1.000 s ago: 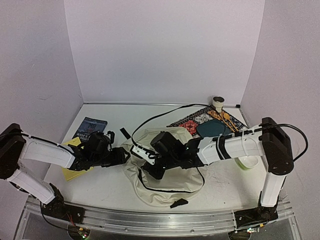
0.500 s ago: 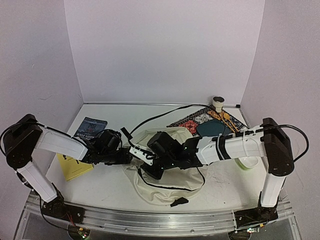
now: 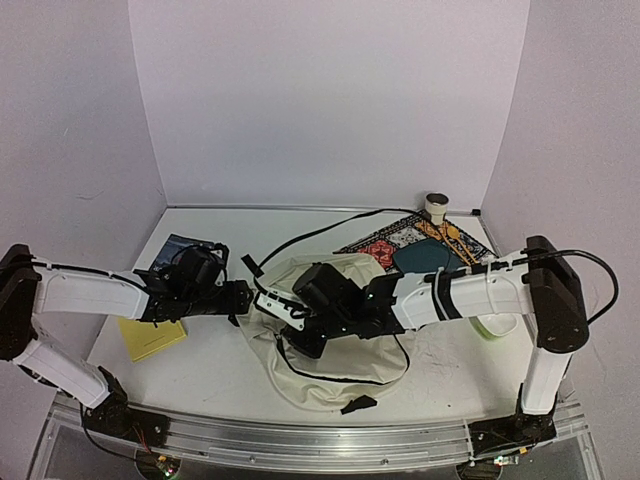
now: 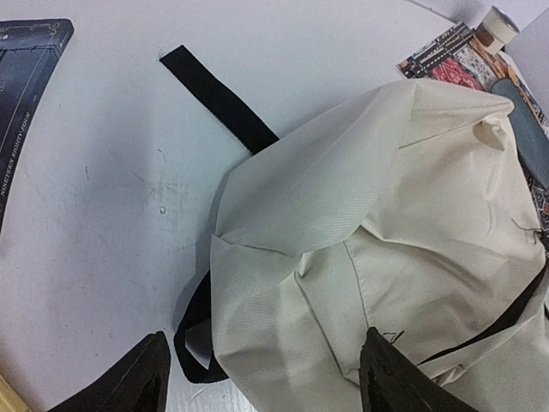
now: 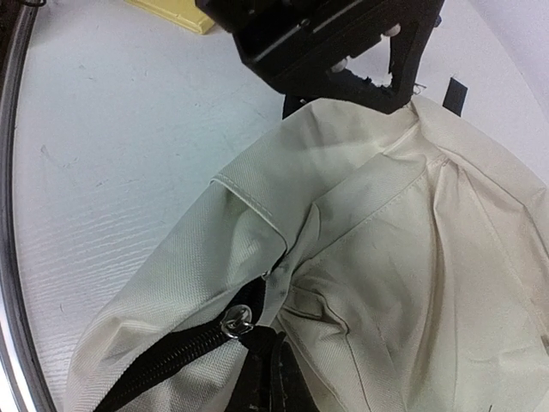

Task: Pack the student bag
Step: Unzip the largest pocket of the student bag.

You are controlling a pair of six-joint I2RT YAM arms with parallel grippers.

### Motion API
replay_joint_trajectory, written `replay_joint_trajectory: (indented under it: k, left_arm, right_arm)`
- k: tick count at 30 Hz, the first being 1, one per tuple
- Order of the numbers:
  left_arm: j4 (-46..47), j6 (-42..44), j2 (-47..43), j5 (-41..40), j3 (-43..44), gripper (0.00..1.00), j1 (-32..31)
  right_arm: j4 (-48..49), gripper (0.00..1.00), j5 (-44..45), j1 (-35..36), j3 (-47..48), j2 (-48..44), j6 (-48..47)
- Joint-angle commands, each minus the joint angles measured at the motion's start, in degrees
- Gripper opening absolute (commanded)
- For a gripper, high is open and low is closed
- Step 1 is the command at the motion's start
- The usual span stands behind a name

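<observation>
Presently, the student bag [image 3: 335, 375] lies slumped at the middle of the tabletop [image 3: 220, 375], toward the near edge. It sits between the two arms, with one black strap [image 4: 219, 99] trailing to the far left.

Change noted: compared with a second ago, the left hand [image 4: 268, 378] stands with its jaws spread wider, and the left arm sits lower and flatter. The hand has edged slightly farther from the near edge. It is open and grips nothing. One finger hangs over bare tabletop and the other over the bag's left shoulder, with the cloth edge between them.

The right hand [image 5: 266, 378] is closed tight at the black zipper line, just beside the metal zipper pull [image 5: 237, 324]. Whether it pinches the pull tab or the cloth next to it cannot be told. Its position differs little from the earlier pictures.

Assessment: the left hand looks set to take the bag's edge, so that the zipper can be drawn against a steady hold. The bag appears still shut and nothing is packed yet. The dark book [image 4: 21, 112] and the yellow pad [image 3: 150, 338] remain out on the left.

Writing: the book's edge carries small lettering that reads as "NINETEEN EIGHTY-FOUR". No brand or label is visible on the bag.
</observation>
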Motion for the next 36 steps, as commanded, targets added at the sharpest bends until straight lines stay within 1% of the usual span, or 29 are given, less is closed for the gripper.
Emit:
replay_joint_trajectory:
  k: [1,5,7,8,10,11,12,14,15,16,17,18,22,27,36]
  left_arm:
    - [-0.88,6.68,3.86,-1.17,2.95,0.78,0.26]
    - [-0.64,9.09,9.87,-2.85,6.73,0.77,1.24]
    - [-0.23,9.99,12.43,-2.93,8.75,0.75,2.37]
    - [0.08,10.46,13.63,-2.71,9.65,0.74,2.88]
    - [0.63,11.32,15.84,-1.58,11.5,0.68,3.65]
    - [1.07,11.7,16.72,-0.92,12.33,0.61,3.85]
    - [1.27,11.96,17.77,-0.84,13.04,0.53,3.99]
    - [1.35,12.28,19.16,-1.21,14.2,0.25,4.63]
    - [1.35,12.43,19.53,-1.51,14.51,0.17,5.11]
    - [1.35,12.63,19.83,-1.9,14.78,0.08,5.66]
    - [1.33,12.79,19.97,-2.65,15.0,0.03,6.15]
    - [1.34,12.99,19.97,-3.5,15.27,0.0,6.92]
    - [1.13,14.14,20.02,-5.75,17.08,0.0,10.32]
    - [0.91,15.85,21.71,-6.61,21.24,0.0,14.11]
    - [0.89,20.46,29.97,-6.93,31.03,0.0,17.23]
  right_arm:
    - [-1.18,0.0,1.25,0.3,2.57,-1.22,-0.56]
    - [-1.3,0.0,1.24,0.43,2.61,-1.63,-0.55]
    - [-1.55,0.0,1.43,0.59,2.48,-2.0,-0.55]
    - [-1.69,0.0,1.57,0.66,2.38,-2.18,-0.55]
    - [-2.0,0.0,1.85,0.74,1.94,-2.68,-0.55]
    - [-2.08,0.0,2.02,0.76,1.65,-3.02,-0.47]
    - [-2.16,0.0,2.11,0.77,1.32,-3.35,-0.39]
    - [-2.45,0.0,2.12,0.89,0.61,-3.96,-0.13]
    - [-2.67,0.0,2.12,0.98,0.14,-4.36,0.02]
    - [-2.89,0.0,2.21,1.08,-0.27,-4.82,0.16]
    - [-3.11,0.0,2.33,1.25,-0.78,-5.43,0.36]
    - [-3.53,0.0,2.58,1.42,-1.3,-6.07,0.55]
    - [-5.62,0.0,3.81,2.33,-3.08,-8.94,1.09]
    - [-8.3,0.0,5.47,3.7,-4.96,-12.04,1.92]
    - [-11.37,0.0,7.14,6.02,-7.66,-13.86,4.57]
